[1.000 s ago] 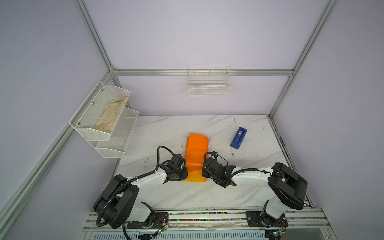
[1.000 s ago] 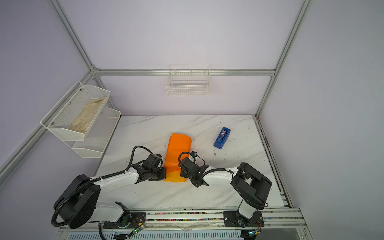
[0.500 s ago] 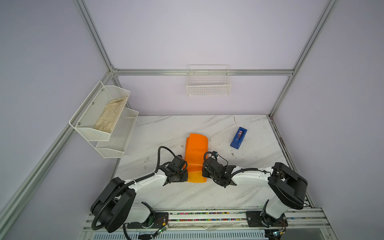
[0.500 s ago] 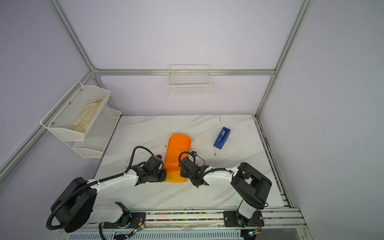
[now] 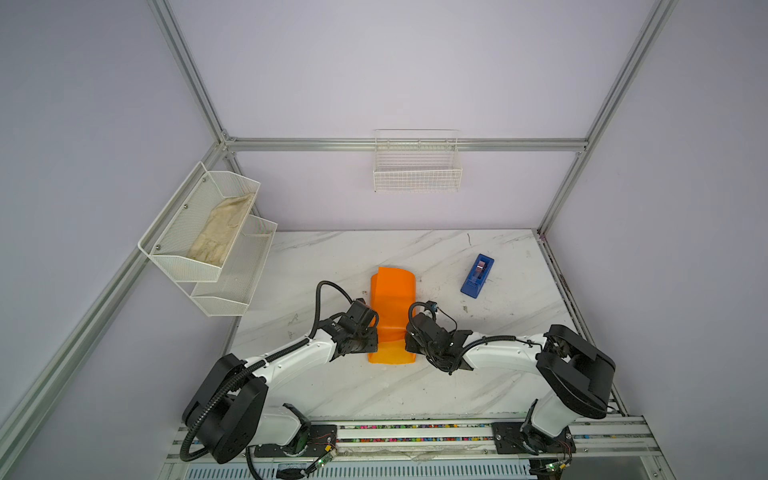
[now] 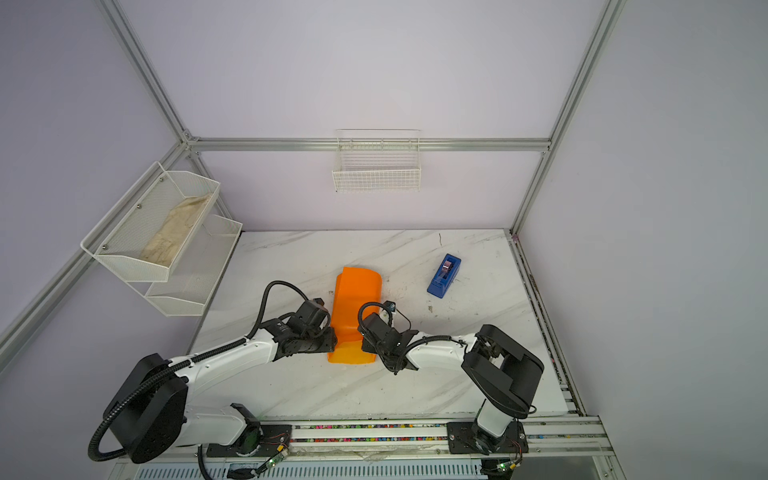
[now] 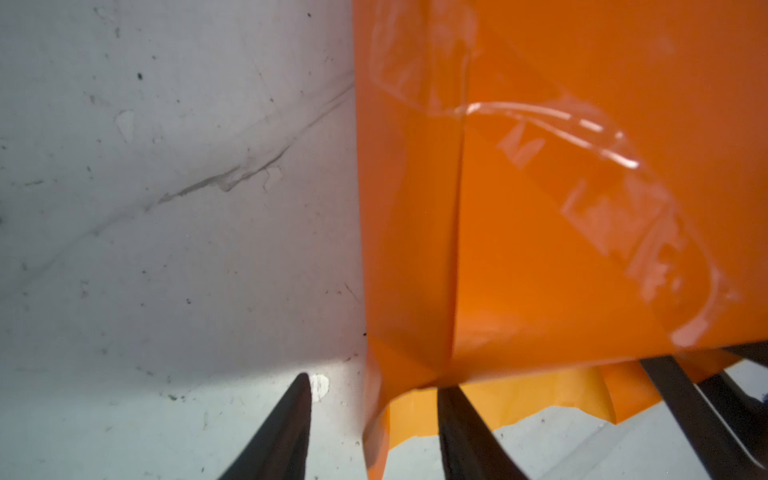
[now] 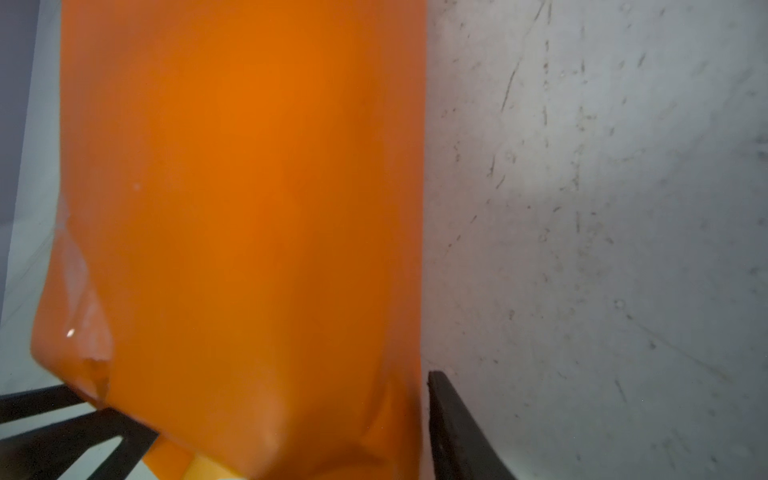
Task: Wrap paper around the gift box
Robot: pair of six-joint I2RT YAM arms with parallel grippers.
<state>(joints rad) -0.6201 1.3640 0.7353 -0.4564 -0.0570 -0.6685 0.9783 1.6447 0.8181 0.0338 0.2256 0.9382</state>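
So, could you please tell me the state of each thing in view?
paper: folded into a taped tube, near end open.
gift box: hidden, presumably inside the paper.
left gripper: open, one fingertip at the paper's corner.
right gripper: beside the paper, jaws unclear.
tape dispenser: untouched, apart from the paper.
cloth: lying in the upper basket.

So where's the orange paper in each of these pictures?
In a top view: the paper mid-table, left of the blue tape dispenser.
In a top view: same spot.
Left wrist: close up, clear tape on it.
Right wrist: close up, plain orange.
Shared landmark: the marble table, in all four.
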